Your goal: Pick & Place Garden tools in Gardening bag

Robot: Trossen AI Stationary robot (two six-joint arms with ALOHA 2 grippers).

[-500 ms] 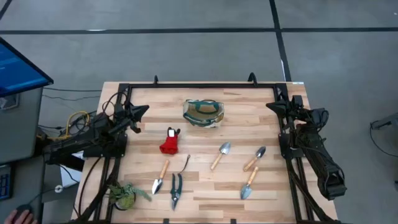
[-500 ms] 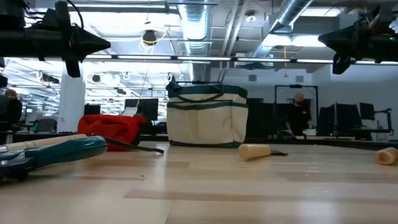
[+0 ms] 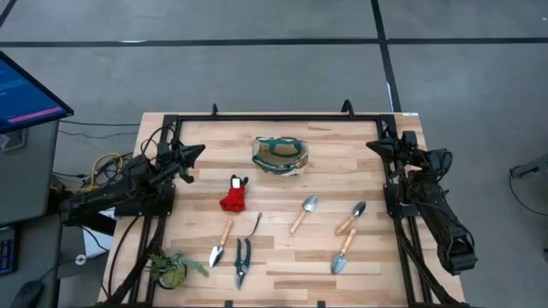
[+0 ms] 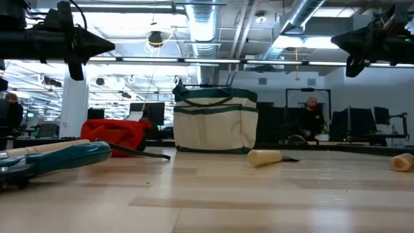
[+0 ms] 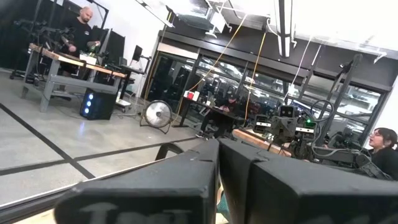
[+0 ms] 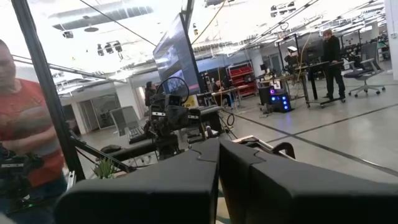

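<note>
A: Tools first. Three trowels lie right of centre: trowel one (image 3: 302,214), trowel two (image 3: 350,219), trowel three (image 3: 342,252). A fourth trowel (image 3: 221,244) lies front left, with the shears (image 3: 241,261) just beside it and the hook tool (image 3: 254,228) between them and the red piece (image 3: 234,196).

B: Bag?

A: Bag (image 3: 280,155) stands upright at the back centre of the table (image 3: 342,154), mouth up, well apart from every tool. From above I see only lining and green trim inside; nothing in it that I can make out. All tools lie outside it.

B: Arms?

A: Left gripper (image 3: 192,153) parked high at the left edge, right gripper (image 3: 375,145) at the right edge. Both with fingers pressed together, holding nothing. No pick begun.

B: Risks from here?

A: My read: bag is soft and light, so a tool lowered onto the rim could tip it or fold the mouth shut. Trowels lie flat; a pinch on the round handle may roll. Fourth trowel, shears and hook tool sit close, so a grab there could drag a neighbour. The plant (image 3: 169,265) at the front left corner is no tool and could be taken by mistake.
</note>
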